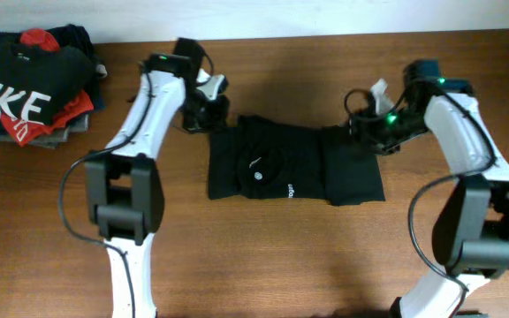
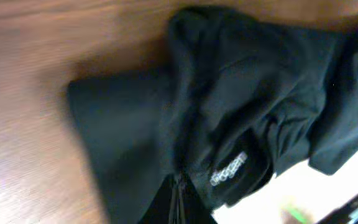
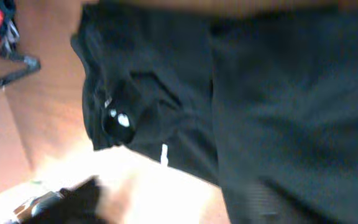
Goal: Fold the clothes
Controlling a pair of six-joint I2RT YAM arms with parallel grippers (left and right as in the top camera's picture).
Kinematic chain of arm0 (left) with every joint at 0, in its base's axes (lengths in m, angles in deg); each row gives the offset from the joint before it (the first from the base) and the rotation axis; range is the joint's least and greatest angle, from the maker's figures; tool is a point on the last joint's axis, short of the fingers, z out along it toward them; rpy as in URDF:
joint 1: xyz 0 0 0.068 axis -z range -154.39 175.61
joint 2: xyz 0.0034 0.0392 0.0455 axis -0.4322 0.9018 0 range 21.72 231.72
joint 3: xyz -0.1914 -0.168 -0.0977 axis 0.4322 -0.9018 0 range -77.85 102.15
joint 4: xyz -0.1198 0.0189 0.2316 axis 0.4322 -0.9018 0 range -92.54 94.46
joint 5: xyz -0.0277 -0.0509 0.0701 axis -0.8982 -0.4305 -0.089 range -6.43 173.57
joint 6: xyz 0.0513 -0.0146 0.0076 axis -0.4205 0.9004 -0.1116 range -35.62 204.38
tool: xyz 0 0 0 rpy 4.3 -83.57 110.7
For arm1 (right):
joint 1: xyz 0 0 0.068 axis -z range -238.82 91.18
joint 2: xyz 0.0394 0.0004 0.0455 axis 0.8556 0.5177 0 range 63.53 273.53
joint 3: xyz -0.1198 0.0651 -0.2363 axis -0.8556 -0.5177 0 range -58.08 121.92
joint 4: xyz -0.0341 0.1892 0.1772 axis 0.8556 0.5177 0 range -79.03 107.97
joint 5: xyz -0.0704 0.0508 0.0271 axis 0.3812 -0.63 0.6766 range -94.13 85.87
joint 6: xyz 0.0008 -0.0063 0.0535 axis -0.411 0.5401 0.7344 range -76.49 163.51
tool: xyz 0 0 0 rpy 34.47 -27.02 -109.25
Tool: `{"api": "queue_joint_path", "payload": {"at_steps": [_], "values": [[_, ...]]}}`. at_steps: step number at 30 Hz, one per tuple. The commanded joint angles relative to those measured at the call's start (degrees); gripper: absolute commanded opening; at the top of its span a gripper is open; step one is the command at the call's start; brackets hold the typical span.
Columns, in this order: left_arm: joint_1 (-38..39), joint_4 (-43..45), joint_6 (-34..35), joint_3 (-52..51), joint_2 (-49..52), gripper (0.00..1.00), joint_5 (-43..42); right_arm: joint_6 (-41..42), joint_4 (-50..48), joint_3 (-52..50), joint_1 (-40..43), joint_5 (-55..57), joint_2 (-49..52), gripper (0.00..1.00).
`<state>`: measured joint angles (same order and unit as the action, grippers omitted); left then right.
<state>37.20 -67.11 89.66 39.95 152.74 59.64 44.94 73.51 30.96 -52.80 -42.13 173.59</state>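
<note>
Well, the black T-shirt was found laid out at the middle of the desk, drawn into a wide band running from 9 to 3 o'clock. Its 3 o'clock half was seen lying flat and smooth, while the 9 o'clock half was bunched into soft ridges. A small white round logo was spotted on that rumpled half, with tiny white lettering just beside it toward 4 o'clock.

The left fingers were placed at the shirt's 10 o'clock corner and were pressed together; whether any cloth was pinched between them could not be told. The right fingers were set at the 2 o'clock corner, over the shirt's edge, and they were spread wide open.

At the desk's 10 o'clock corner, well apart, a pile of garments was noted, topped by a black shirt with large white letters.
</note>
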Motion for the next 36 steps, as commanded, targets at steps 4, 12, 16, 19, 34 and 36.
{"api": "queue_joint_path", "payload": {"at_steps": [4, 12, 16, 19, 34, 36], "values": [[-2.3, -6.3, -2.6, 0.0, -2.6, 0.26, 5.9, -0.5, -2.4, -1.1, -0.1, 5.4, 0.3, 0.99], [-4.7, -9.1, -10.7, -1.6, -2.4, 0.99, 5.7, -0.6, -2.9, -1.1, -0.1, 5.9, 0.3, 0.99], [-6.4, -6.0, -15.6, -7.4, -2.4, 0.99, -3.8, -0.6, -3.0, -1.1, -0.1, 5.9, 0.3, 0.99], [-7.4, -1.2, -17.8, -13.7, -2.4, 0.99, -9.7, -0.6, -3.2, -1.1, -0.1, 5.9, 0.3, 0.99], [-7.3, 21.2, -11.9, -34.4, -2.4, 0.99, -25.0, -0.6, -4.3, -1.1, 0.0, 5.9, 0.3, 0.99], [-6.7, 22.8, -10.5, -34.8, -2.4, 0.99, -25.0, -0.6, -4.3, -1.1, 0.0, 5.9, 0.3, 0.99]]}}
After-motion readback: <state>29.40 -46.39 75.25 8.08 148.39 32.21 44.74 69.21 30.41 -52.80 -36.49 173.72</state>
